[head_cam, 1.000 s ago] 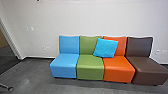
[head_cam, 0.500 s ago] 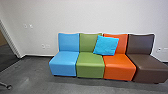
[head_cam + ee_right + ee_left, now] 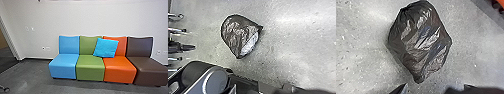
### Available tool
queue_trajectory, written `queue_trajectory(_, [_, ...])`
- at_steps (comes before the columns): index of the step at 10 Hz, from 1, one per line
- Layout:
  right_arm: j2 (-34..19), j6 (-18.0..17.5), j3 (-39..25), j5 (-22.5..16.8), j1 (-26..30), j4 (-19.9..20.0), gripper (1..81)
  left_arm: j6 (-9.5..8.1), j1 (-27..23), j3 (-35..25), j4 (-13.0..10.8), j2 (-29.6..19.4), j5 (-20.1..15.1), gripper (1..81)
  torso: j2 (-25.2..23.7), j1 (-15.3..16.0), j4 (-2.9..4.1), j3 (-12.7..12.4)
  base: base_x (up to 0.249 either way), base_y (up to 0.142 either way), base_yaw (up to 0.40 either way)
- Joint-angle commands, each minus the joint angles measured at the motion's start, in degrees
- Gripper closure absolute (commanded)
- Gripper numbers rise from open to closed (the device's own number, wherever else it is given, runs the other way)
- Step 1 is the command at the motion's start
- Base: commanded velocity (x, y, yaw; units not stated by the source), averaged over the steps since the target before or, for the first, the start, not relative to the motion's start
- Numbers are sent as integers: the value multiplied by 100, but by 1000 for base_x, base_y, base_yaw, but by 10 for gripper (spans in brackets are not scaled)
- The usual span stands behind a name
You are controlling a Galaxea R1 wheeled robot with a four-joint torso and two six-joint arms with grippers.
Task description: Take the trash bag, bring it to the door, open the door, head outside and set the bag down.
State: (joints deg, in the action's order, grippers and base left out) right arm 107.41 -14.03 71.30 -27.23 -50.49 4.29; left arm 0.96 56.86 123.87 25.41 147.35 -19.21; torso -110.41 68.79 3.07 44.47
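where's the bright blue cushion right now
In the head view, the bright blue cushion is right of centre, tilted across the join between the green seat and the orange seat, against their backrests.

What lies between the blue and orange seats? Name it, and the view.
In the head view, the green seat stands there, a bright-blue cushion partly over its backrest.

The blue cushion hides part of the green backrest and orange backrest. Near the floor's front left corner, a caster is cut off, as is the brown seat opposite. The trash bag's underside is hidden; its contents are, I think, unreadable.
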Motion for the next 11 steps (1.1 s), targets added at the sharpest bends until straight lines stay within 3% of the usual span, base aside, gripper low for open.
queue_trajectory(1, [-332, -12, -197, -282, 561, 230, 10, -26, -899, -3, 175, -91, -540, 10, -562, 363, 0, 535, 0, 0, 0])
queue_trajectory(3, [-349, -12, -197, -291, 649, 265, 10, -26, -1031, -3, 184, -91, -627, 10, -863, 549, 0, 717, 0, 0, 0])
queue_trajectory(7, [-340, -3, -223, -493, 1009, 484, 10, -26, -1207, -3, 219, -82, -663, 10, -1663, 1052, 0, 1475, 0, 0, 0])
queue_trajectory(8, [-340, 14, -241, -485, 1106, 625, 10, -26, -1242, -3, 246, -65, -663, 10, -1874, 1185, 0, 1130, 0, 0, 0])
queue_trajectory(11, [-305, 14, -285, -467, 1537, 1213, 10, -26, -1348, -3, 368, -21, -663, 10, -2385, 1504, 0, 1311, 0, 0, 0])
